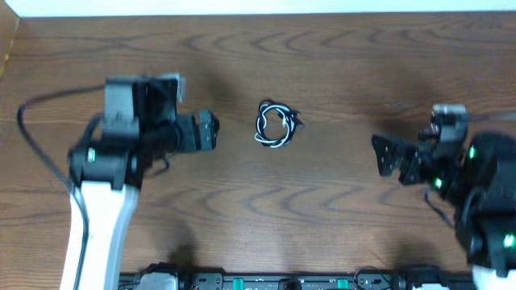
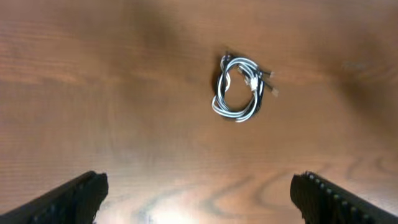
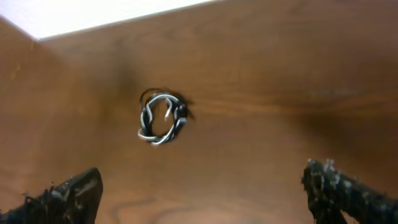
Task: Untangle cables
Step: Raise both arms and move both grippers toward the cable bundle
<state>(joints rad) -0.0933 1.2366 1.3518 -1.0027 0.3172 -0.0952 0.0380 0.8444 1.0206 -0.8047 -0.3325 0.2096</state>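
The cables (image 1: 276, 125), one white cord and one black cord, lie wound together in one small coil at the middle of the wooden table. The coil also shows in the left wrist view (image 2: 239, 87) and in the right wrist view (image 3: 160, 118). My left gripper (image 1: 211, 131) is open and empty, a short way left of the coil; its fingertips frame bare wood in the left wrist view (image 2: 199, 196). My right gripper (image 1: 384, 155) is open and empty, farther off to the right of the coil, and also shows in its own view (image 3: 202, 193).
The wooden table (image 1: 322, 217) ends at a white strip along the far edge (image 1: 242, 6). A thick black robot wire (image 1: 32, 137) loops at the left. Equipment lines the front edge (image 1: 266, 282).
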